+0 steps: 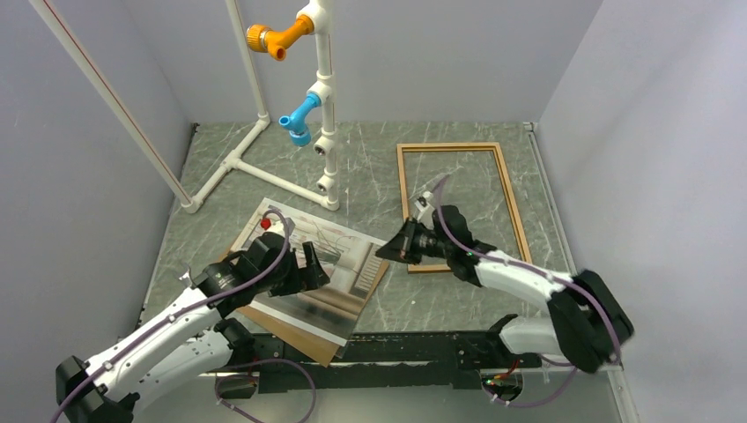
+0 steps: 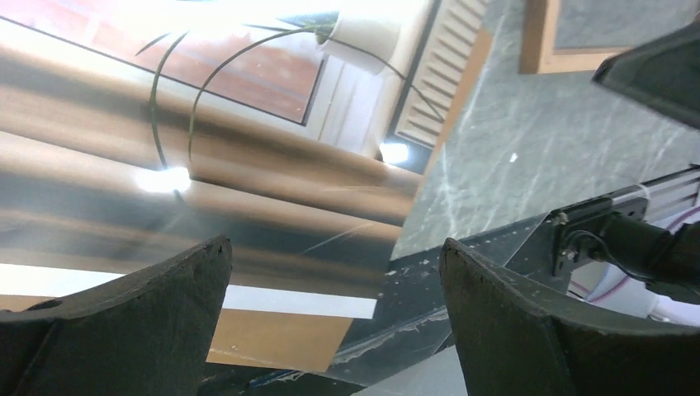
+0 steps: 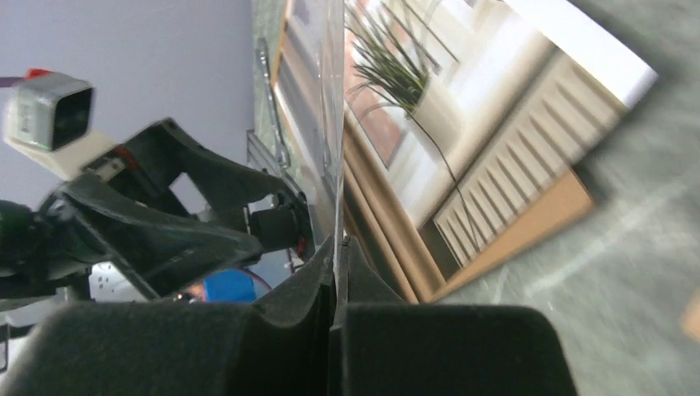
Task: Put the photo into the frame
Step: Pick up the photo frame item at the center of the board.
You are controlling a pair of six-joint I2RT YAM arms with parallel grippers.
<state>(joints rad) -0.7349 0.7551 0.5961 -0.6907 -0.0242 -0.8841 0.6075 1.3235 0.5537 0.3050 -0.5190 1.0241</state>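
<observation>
The photo (image 1: pixel 348 256), a glossy print of a spiky potted plant, lies face up on a brown backing board (image 1: pixel 295 339) left of centre. It also shows in the left wrist view (image 2: pixel 248 165) and the right wrist view (image 3: pixel 462 124). The wooden frame (image 1: pixel 511 198) lies flat at the back right, apart from the photo. My right gripper (image 1: pixel 388 249) is at the photo's right edge. It is shut (image 3: pixel 337 243) on a thin clear sheet (image 3: pixel 340 124), seen edge-on above the photo. My left gripper (image 1: pixel 308 267) is open and empty (image 2: pixel 334 247) just above the photo's near part.
A white pipe stand (image 1: pixel 321 97) with orange and blue fittings stands at the back centre. A black rail (image 1: pixel 423 352) runs along the table's near edge. The clear sheet's corner (image 2: pixel 512 272) overhangs that rail. Grey walls close in both sides.
</observation>
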